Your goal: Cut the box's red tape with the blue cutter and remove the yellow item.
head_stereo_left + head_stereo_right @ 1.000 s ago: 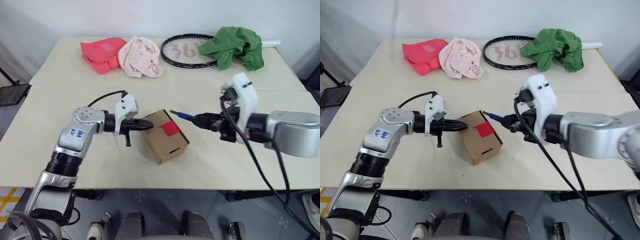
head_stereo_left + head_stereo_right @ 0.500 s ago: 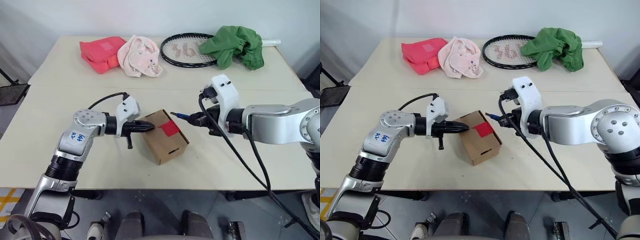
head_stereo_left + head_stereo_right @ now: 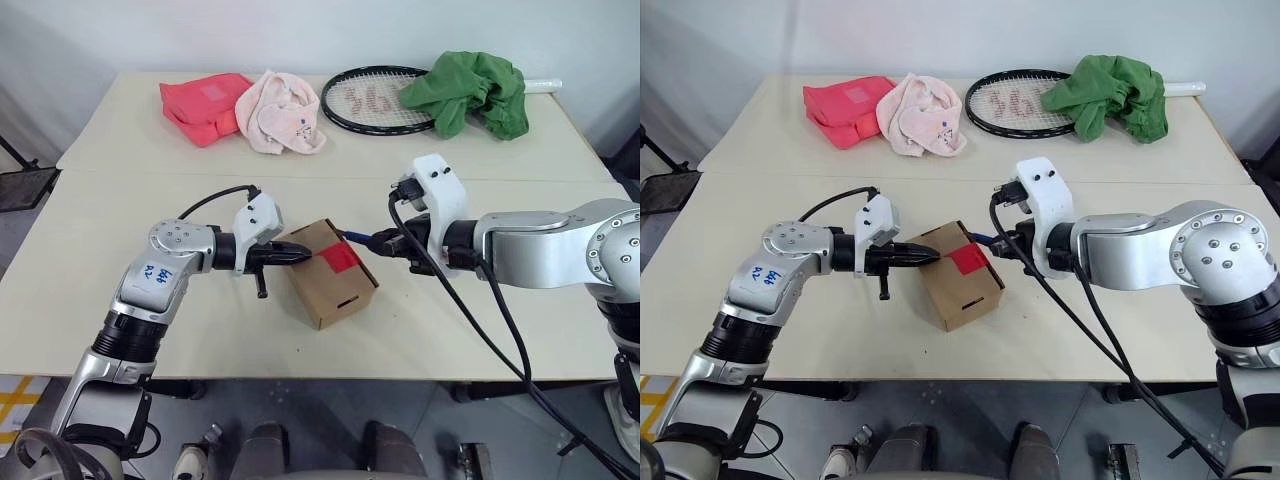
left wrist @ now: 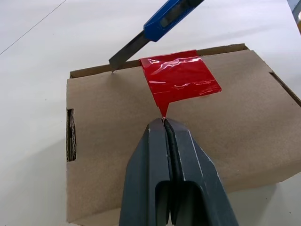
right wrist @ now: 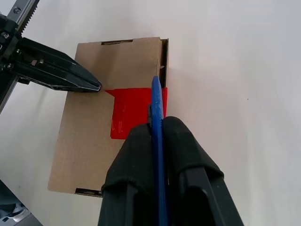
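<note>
The box [image 3: 327,272] sits on the near half of the table [image 3: 480,330], lid shut, the red tape [image 4: 179,79] across its right edge. The left gripper [image 4: 164,123] is closed on a corner of the tape. The right gripper [image 5: 157,127] clamps the blue cutter [image 5: 156,106] — its blade [image 4: 126,50] touches the lid's edge just beside the tape.

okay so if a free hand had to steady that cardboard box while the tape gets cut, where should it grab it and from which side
Probably the box across its two short slotted end walls, coming from its near front edge: the blue cutter works the right lid seam by the red tape, and the left gripper holds a corner of the tape.
</note>
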